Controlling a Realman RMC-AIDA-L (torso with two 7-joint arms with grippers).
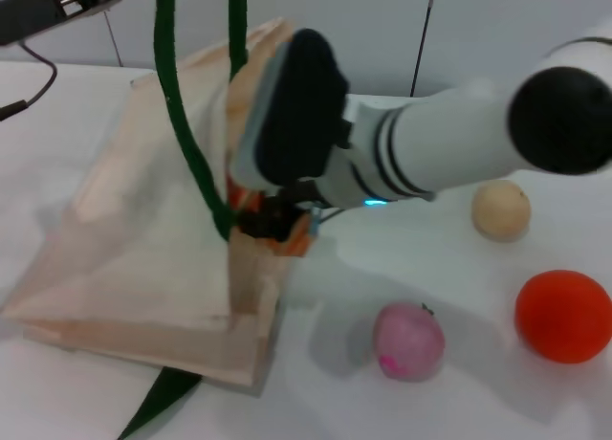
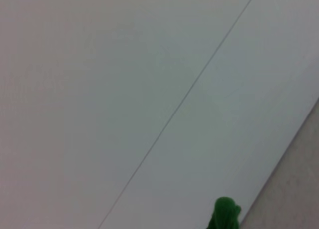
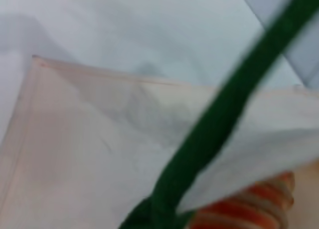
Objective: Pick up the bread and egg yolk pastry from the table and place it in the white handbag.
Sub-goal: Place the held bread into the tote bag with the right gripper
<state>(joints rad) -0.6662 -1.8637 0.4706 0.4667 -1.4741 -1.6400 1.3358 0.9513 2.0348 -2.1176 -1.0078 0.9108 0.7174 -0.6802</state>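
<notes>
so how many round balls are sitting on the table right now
3, all right of the white handbag: the egg yolk pastry farthest back, an orange ball near the right edge, a pink fruit nearest the bag. None seem hidden.

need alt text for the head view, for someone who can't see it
The right gripper holds the striped bread at the mouth of the white handbag, whose green handles are lifted from above. On the white table to the right lie the egg yolk pastry, an orange ball and a pink fruit.
</notes>
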